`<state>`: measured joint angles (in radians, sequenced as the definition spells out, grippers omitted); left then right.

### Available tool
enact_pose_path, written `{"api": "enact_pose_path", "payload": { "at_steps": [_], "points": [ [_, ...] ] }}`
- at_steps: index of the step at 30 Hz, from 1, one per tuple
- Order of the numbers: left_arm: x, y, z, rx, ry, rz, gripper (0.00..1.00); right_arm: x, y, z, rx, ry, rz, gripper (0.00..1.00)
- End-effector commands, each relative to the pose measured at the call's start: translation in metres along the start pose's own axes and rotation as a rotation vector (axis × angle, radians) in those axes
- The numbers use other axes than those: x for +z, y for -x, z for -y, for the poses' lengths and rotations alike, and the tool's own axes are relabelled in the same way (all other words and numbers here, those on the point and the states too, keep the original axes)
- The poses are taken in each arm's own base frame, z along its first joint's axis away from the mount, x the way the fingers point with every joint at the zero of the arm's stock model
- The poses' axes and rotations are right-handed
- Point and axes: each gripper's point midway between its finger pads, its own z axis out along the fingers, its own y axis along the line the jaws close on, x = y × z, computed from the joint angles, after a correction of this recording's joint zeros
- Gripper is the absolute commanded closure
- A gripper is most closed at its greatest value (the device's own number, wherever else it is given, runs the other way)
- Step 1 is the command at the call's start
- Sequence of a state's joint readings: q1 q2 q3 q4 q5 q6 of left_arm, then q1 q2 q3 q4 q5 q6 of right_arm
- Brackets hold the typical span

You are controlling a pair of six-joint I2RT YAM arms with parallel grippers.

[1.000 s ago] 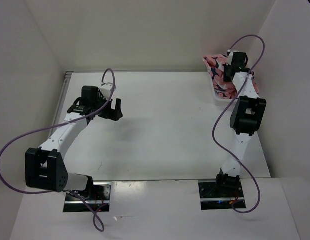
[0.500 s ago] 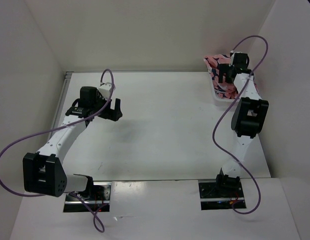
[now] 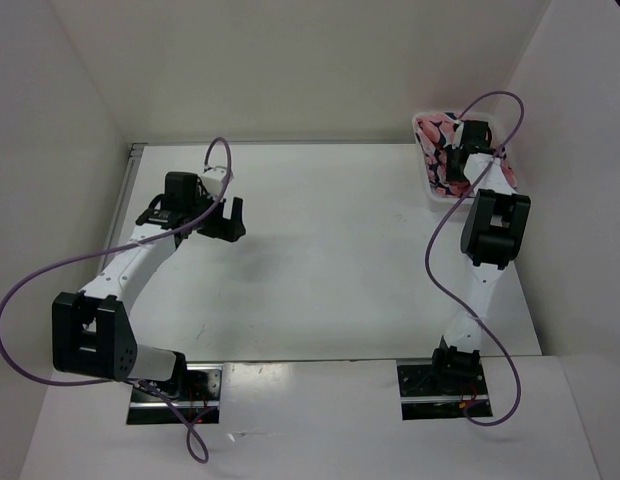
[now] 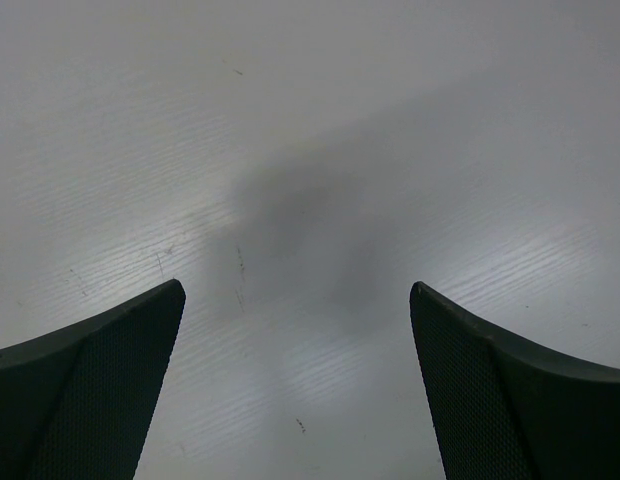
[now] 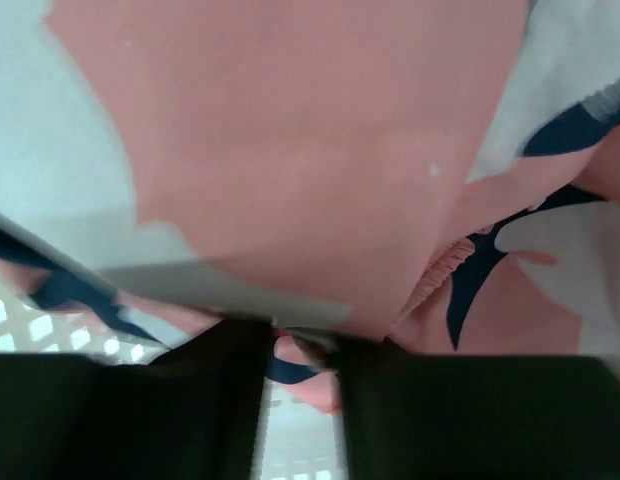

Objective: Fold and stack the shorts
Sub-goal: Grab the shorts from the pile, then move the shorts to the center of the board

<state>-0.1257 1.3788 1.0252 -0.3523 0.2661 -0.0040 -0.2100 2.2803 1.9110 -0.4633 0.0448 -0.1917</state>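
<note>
Two jaws, only slightly open, now pinch a fold of the shorts (image 5: 290, 150) in the basket (image 5: 12, 325): my right end effector (image 5: 302, 345) grasps them, so lifting looks next; my left end effector (image 4: 297, 290) hangs released above the desk (image 4: 310, 120).

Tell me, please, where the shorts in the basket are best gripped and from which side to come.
Pinch a raised fold near the top of the shorts, coming straight down from above. They lie crumpled inside the white mesh basket, whose walls likely block a sideways approach.
</note>
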Motion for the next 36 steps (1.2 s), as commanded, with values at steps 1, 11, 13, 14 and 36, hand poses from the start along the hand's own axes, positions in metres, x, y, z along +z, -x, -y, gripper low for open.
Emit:
{"api": "enact_pose_path", "payload": {
  "at_steps": [1, 11, 13, 14, 36],
  "points": [
    [-0.004, 0.020, 0.001, 0.016, -0.008, 0.045, 0.00, -0.010, 0.028, 0.008, 0.016, -0.019, 0.067, 0.74],
    [-0.024, 0.065, -0.004, 0.062, 0.048, 0.204, 0.00, -0.161, 0.170, 0.047, 0.084, -0.137, 0.471, 1.00],
    [-0.033, 0.087, -0.005, 0.082, 0.063, 0.277, 0.00, -0.230, 0.206, 0.042, 0.101, -0.122, 0.611, 1.00],
    [-0.042, 0.103, -0.005, 0.096, 0.078, 0.334, 0.00, -0.256, 0.218, 0.035, 0.092, -0.096, 0.665, 1.00],
    [-0.142, 0.141, -0.031, 0.113, 0.311, 0.682, 0.00, -0.533, 0.212, -0.209, 0.020, 0.787, 0.899, 1.00]
  ]
}}
